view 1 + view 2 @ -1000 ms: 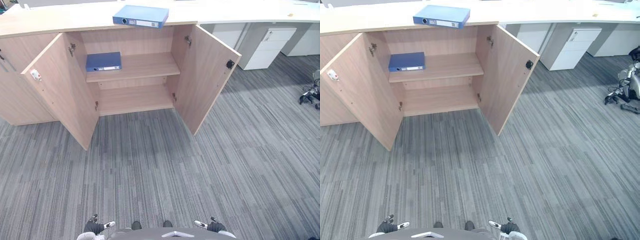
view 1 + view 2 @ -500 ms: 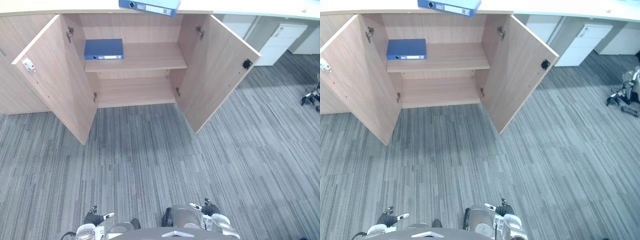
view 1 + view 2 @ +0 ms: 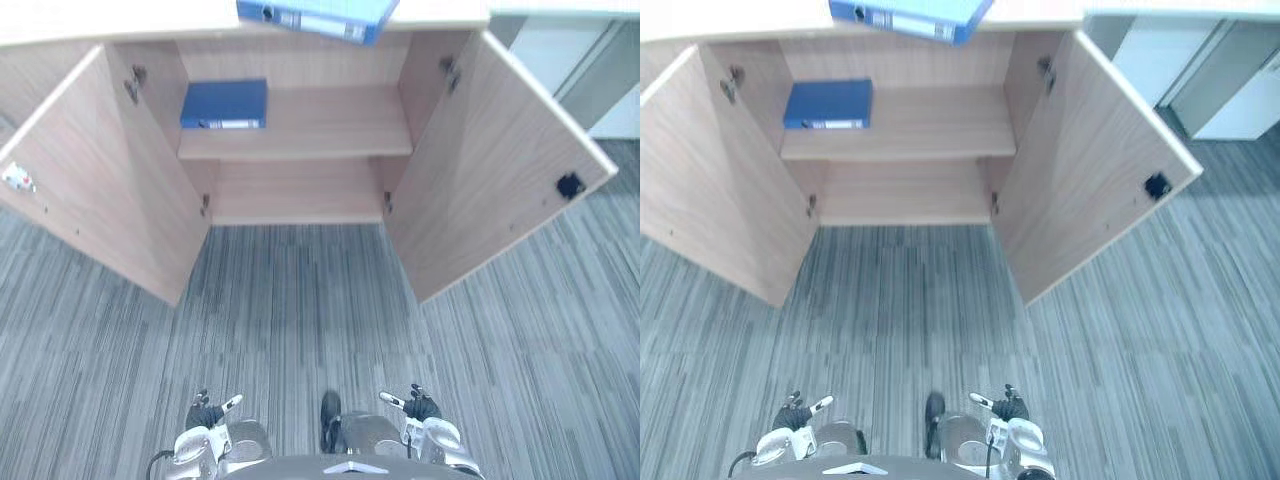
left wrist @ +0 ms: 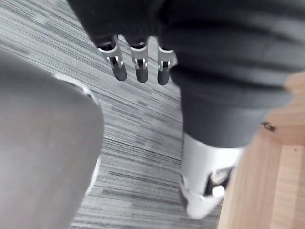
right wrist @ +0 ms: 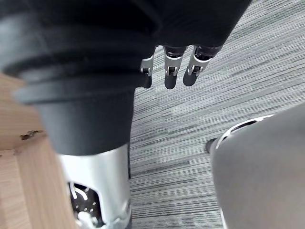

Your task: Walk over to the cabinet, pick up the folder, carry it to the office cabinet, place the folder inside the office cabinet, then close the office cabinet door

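A blue folder [image 3: 318,15] lies flat on the wooden cabinet's top [image 3: 120,20], jutting over its front edge. Both cabinet doors stand wide open, the left door [image 3: 100,190] and the right door [image 3: 500,170]. A second blue folder [image 3: 224,104] lies at the left of the upper shelf [image 3: 320,125]; the bottom shelf is bare. My left hand [image 3: 205,415] and right hand [image 3: 420,405] hang low at my sides, far from the cabinet. The left hand's fingers [image 4: 138,67] and the right hand's fingers [image 5: 170,74] are straight and hold nothing.
Grey striped carpet [image 3: 300,300] runs between me and the cabinet. The two open doors flank that strip of floor. A white drawer unit [image 3: 590,60] stands to the right of the cabinet.
The camera has come closer to the cabinet, which now looks larger and sits higher in the view. Both hands stay low and empty.
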You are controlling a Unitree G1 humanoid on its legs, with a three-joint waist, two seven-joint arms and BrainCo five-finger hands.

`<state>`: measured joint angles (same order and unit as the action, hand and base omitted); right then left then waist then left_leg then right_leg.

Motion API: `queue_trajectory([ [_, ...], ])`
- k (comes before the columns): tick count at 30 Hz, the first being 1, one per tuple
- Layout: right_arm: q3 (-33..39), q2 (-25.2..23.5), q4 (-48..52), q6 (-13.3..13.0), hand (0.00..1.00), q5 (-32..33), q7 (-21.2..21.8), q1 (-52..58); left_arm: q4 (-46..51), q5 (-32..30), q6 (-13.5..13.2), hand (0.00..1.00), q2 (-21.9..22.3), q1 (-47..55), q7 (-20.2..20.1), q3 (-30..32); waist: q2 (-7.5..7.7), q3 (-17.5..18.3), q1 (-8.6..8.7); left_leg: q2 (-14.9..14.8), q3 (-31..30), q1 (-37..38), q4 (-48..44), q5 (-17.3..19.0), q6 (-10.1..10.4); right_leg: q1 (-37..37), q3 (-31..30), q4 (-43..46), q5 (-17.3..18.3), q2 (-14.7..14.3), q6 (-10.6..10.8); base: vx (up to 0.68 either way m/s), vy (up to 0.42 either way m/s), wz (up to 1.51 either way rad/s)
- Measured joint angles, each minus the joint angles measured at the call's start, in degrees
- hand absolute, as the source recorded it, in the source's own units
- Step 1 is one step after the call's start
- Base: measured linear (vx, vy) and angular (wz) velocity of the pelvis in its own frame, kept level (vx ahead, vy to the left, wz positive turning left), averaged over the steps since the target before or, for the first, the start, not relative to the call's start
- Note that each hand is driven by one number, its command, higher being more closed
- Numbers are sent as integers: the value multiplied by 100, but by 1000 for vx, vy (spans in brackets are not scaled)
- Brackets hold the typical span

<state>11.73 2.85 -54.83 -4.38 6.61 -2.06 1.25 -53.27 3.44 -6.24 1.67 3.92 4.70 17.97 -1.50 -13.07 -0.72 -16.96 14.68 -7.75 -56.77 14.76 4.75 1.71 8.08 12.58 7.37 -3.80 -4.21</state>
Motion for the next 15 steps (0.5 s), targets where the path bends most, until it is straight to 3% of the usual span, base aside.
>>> queue_trajectory([
  [4,0,-3,67,81,0,29,-79,17,69,9,-8,0,71,-33,0,1,0,30,-116,-57,559,-664,836,76,-112,-514,-258,-442,95,44,63,286,-11,-28],
  [6,32,-40,122,82,0,34,-110,38,64,25,-9,0,60,-83,1,-20,28,22,-175,215,627,-797,1973,48,-73,-838,-300,-617,174,153,194,320,107,-13],
  [8,34,-59,106,79,0,33,-112,71,49,27,-15,0,46,-92,2,-77,46,62,-253,643,388,-840,3418,-406,-151,-1029,-435,-798,322,305,418,346,194,-30],
  [9,31,-60,107,79,0,32,-112,67,32,33,-17,0,48,-88,4,-78,34,80,-269,706,305,-845,3634,-552,-220,-1066,-469,-812,377,332,479,335,256,-48],
  [10,28,-101,106,82,0,32,-112,72,12,45,-15,0,50,-81,-2,-76,72,128,-290,818,218,-807,3681,-998,-423,-1121,-607,-748,553,419,603,474,349,-48],
  [11,41,-181,83,82,0,32,-114,138,-33,61,-13,0,-45,-76,-7,-80,228,290,-293,985,337,-760,3648,-1071,-529,-1092,-751,-565,709,628,744,438,299,-44],
  [13,44,-304,22,78,0,27,-106,143,-167,96,-5,0,-194,-74,-5,-219,427,431,-292,1128,547,-581,3742,-855,-590,-734,-843,186,748,824,813,393,236,-37],
  [14,48,-329,15,78,0,27,-106,139,-190,97,-2,0,-228,-83,-7,-246,462,440,-304,1164,608,-461,3793,-821,-621,-607,-887,557,750,866,816,398,247,-31],
  [15,63,-367,33,69,0,26,-105,133,-227,96,21,0,-270,-85,-5,-316,497,448,-266,1257,630,-179,3923,-694,-676,-286,-899,1537,649,943,1010,375,229,-11],
])
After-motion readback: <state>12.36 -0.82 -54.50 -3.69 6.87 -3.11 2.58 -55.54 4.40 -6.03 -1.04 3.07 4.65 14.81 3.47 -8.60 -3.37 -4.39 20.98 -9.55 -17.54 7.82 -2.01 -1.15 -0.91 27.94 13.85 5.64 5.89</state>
